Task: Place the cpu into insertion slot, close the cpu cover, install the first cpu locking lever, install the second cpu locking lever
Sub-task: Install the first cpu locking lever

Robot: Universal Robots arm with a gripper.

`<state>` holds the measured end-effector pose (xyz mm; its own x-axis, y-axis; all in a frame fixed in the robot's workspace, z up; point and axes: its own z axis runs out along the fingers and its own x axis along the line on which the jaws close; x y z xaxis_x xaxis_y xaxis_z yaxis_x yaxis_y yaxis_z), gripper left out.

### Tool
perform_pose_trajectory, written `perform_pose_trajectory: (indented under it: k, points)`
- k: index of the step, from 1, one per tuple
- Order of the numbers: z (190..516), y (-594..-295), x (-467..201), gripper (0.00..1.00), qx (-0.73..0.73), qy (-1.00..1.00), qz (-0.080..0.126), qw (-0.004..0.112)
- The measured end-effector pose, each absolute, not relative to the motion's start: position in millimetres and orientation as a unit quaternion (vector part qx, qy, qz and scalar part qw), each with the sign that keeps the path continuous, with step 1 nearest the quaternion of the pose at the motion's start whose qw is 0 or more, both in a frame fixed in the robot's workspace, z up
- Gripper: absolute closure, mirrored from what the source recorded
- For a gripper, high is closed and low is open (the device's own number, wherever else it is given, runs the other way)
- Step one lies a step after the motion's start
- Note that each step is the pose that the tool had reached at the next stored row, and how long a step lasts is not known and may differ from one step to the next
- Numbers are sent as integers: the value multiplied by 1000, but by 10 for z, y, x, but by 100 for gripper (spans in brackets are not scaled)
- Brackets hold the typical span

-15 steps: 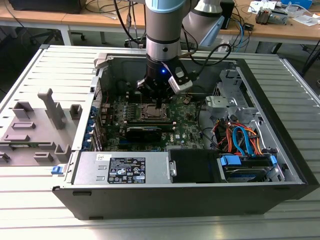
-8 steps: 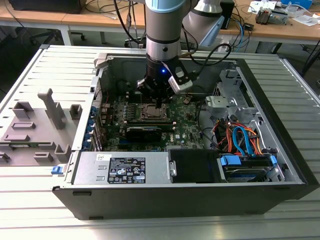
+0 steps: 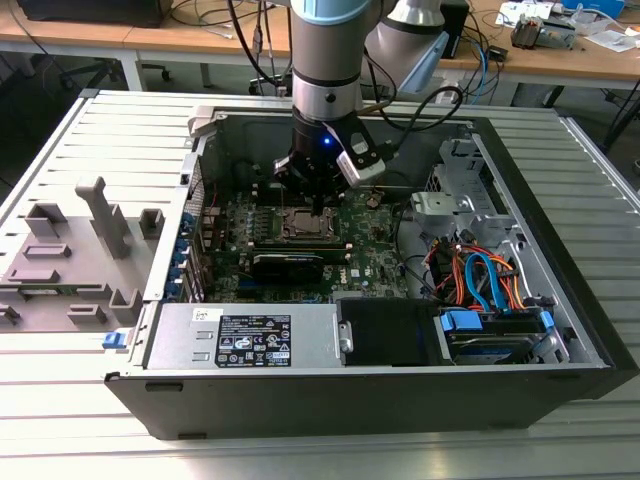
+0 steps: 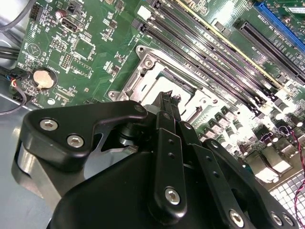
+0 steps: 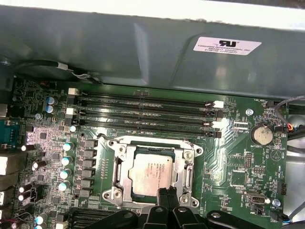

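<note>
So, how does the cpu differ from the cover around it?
The cpu is a solid square with print on top; the cover is a frame with an open window. The cpu sits in the middle; the cover rings it, so the cover is larger. Both are silvery metal and lie flat on the board.

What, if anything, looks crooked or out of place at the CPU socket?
Nothing stands out. In the first wrist view the cpu lies flat and square in the window of the cpu cover, which is down over it. The hand is at one edge of the cover.
</note>
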<state>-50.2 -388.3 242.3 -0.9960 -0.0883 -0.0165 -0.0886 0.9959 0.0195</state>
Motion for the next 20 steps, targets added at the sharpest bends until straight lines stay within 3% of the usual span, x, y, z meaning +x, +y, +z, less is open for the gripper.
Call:
perform_pose_trajectory:
  k: [20]
  points:
    - [2447,-3883,-502,89,-44,999,17,8]
